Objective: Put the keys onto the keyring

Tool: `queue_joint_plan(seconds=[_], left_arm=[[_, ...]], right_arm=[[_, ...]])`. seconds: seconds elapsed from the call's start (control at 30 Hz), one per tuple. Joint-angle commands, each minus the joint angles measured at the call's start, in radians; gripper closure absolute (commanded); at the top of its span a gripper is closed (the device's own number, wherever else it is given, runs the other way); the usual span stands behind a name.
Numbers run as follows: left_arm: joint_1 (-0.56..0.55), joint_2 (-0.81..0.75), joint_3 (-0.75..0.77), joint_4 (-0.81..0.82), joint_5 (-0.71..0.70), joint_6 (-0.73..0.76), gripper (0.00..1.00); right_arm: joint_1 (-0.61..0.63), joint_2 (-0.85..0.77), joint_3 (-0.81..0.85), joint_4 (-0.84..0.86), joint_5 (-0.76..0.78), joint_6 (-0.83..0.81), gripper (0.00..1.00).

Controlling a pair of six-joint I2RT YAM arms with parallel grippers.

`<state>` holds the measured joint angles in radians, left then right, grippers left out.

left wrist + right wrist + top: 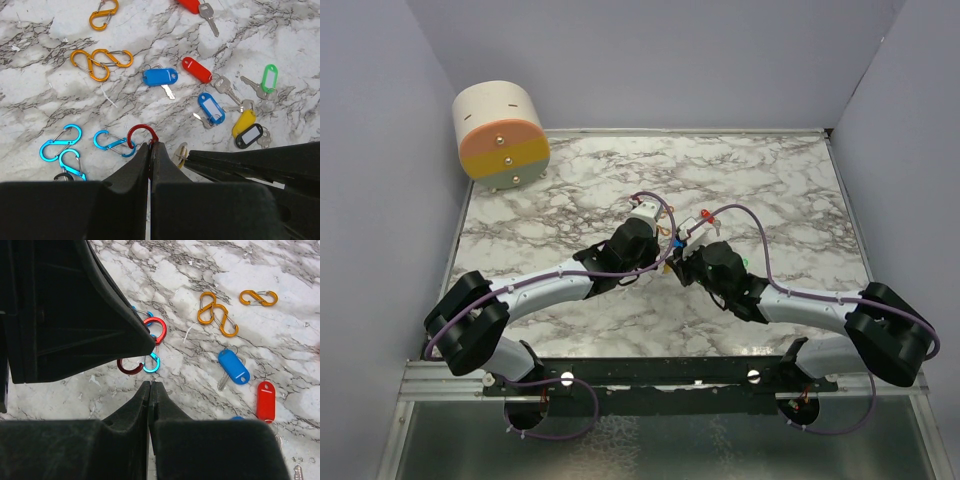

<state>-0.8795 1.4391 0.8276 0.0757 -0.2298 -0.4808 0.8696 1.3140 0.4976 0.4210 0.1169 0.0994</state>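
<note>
My left gripper (151,145) is shut on a red figure-eight clip (142,134), held well above the marble. My right gripper (151,385) is shut on a small metal key (182,154), whose tip pokes out at the fingertips and sits right beside the red clip (156,329). Both grippers meet at mid-table (672,262). Loose tagged keys lie beyond: a blue one (160,77), a red one (196,69), a blue one with a white label (211,107), a yellow one (243,123), a black one (249,136) and a green one (269,78).
Orange clips (100,61) and light blue clips (62,145) lie on the marble to the left of the keys. Another light blue clip (151,362) lies under the red one. A beige and orange cylinder (502,135) stands at the back left. Grey walls enclose the table.
</note>
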Motion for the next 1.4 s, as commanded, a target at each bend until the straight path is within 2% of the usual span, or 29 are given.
queue_joint_plan(seconds=[0.0, 1.37], left_arm=[[-0.009, 0.010, 0.013, 0.029, 0.031, -0.005, 1.00], [-0.023, 0.047, 0.041, 0.038, 0.040, 0.007, 1.00]], right_arm=[[0.006, 0.003, 0.015, 0.046, -0.020, -0.010, 0.99], [0.006, 0.013, 0.021, 0.052, -0.064, -0.019, 0.99]])
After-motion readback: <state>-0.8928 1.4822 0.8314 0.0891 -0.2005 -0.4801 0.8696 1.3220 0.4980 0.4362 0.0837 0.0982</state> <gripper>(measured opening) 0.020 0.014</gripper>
